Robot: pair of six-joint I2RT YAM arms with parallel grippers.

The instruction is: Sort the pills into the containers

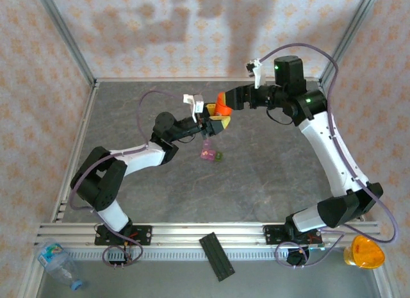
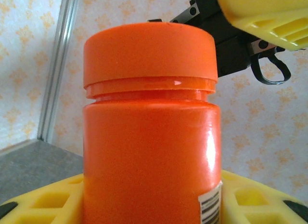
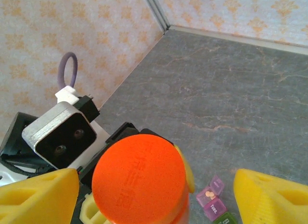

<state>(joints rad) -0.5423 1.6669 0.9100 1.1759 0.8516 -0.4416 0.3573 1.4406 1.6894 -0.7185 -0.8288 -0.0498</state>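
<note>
Top external: left pincer (image 1: 218, 123) grips upright bottle (image 1: 223, 109), right pincer (image 3: 154, 195) straddles its cap (image 3: 137, 178).

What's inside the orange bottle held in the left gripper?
Nothing inside can be seen: the bottle is opaque orange and its cap is on, covering the mouth. Only a barcode label shows on its side.

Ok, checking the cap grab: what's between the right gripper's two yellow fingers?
The orange cap of the bottle, in the right wrist view; the open right gripper straddles it, gaps on both sides.
</note>
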